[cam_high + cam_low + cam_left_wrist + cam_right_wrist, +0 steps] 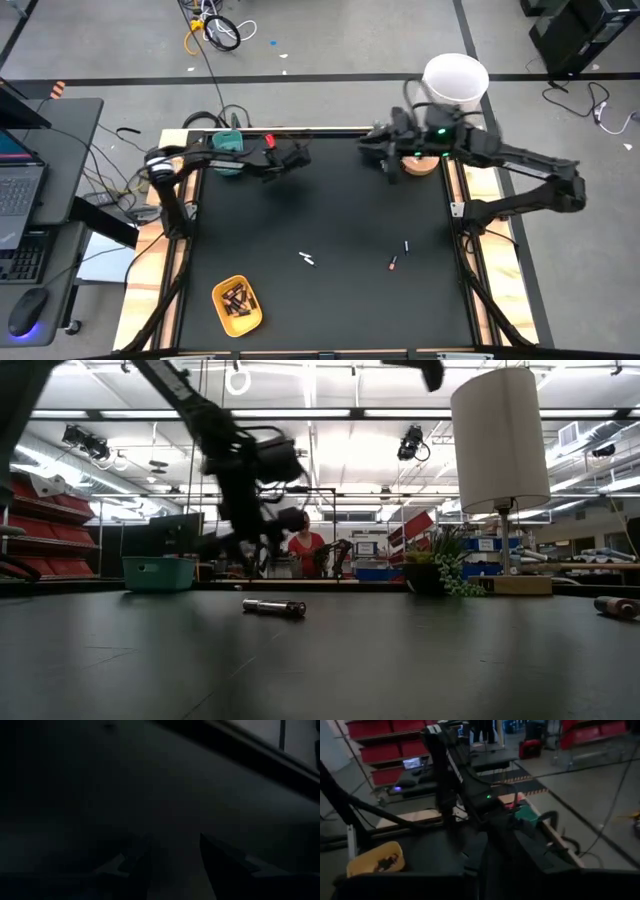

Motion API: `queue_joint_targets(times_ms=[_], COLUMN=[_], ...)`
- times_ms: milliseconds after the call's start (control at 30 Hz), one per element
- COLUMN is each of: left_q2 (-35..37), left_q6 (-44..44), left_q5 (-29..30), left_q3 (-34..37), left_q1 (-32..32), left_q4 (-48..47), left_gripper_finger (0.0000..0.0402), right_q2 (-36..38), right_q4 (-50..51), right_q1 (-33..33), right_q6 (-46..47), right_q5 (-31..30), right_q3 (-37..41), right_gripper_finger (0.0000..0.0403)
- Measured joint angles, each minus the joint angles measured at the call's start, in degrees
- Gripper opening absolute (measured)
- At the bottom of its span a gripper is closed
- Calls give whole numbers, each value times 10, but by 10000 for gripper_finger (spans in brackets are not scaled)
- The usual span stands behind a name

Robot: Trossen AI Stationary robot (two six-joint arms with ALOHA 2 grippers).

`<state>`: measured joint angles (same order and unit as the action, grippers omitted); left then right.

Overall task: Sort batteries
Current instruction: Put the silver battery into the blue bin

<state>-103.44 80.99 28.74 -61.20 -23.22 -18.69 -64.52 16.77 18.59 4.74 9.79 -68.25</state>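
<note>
Batteries (398,258) on mat, well apart from both pincers

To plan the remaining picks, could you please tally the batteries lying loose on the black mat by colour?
Dark batteries: 2
Pale batteries: 2
Total: 4 loose. The ones in the yellow tray are too clustered to count.
</note>
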Motion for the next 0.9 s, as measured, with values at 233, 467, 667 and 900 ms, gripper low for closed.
queue_joint_targets(times_ms=[233, 467, 667, 900], left_q2=[-79, -96, -95, -94], left_q6=[-3, -68, -68, -58], left_q5=[67, 28, -35, -24], left_q3=[-165, -201, -213, -229], left_q1=[4, -52, -90, -102], left_q4=[-212, -209, -240, -261], left_gripper_finger=[177, 198, 270, 318], right_q2=[76, 99, 91, 80], right_q4=[48, 58, 66, 60], right_q1=[62, 81, 83, 83], right_q6=[0, 13, 21, 17], right_q5=[29, 69, 97, 111], right_q3=[0, 0, 1, 1], right_gripper_finger=[69, 60, 54, 55])
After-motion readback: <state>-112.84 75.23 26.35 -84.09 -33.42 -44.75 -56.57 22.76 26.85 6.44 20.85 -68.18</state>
